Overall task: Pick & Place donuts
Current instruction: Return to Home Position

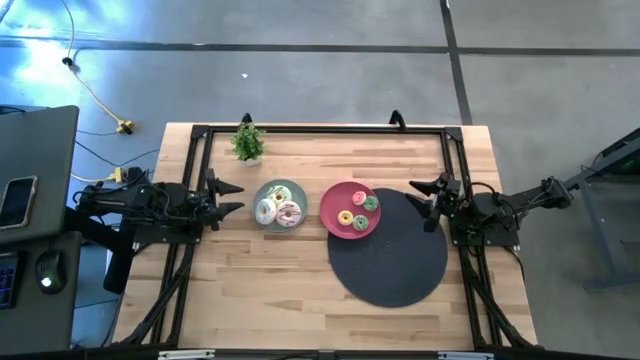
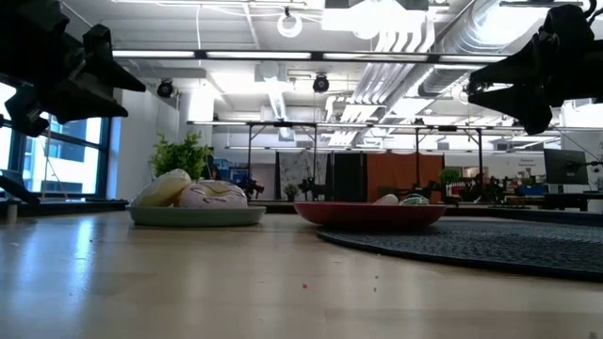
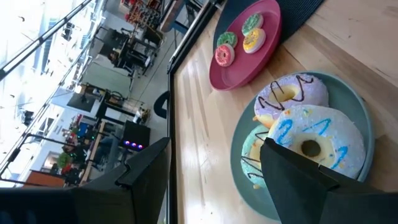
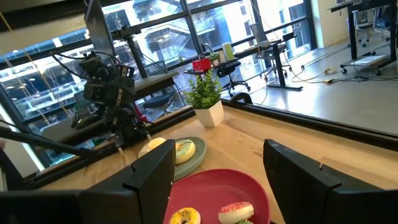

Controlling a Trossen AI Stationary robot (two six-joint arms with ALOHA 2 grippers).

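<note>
The left arm [image 1: 150, 200] lies stretched out level on its own side, left gripper [image 1: 238, 198] pointing inward. Its fingers [image 3: 146, 165] are partly open, nothing between them. The right arm [image 1: 500, 205] mirrors it on the opposite side, right gripper [image 1: 414, 196] facing the left one, fingers [image 4: 298, 171] apart, also empty. Both grippers hang raised in the low view, well apart from each other.

My left gripper [image 2: 87, 92]: up high, clear of the table [image 2: 188, 287].
My right gripper [image 2: 513, 94]: high above the black mat [image 2: 499, 243].
Grey-green plate [image 2: 198, 217]: large donuts [image 2: 193, 193]; plant [image 2: 184, 155] behind.
Red plate [image 2: 367, 215]: small donuts [image 2: 402, 199], by the mat's left edge.
</note>
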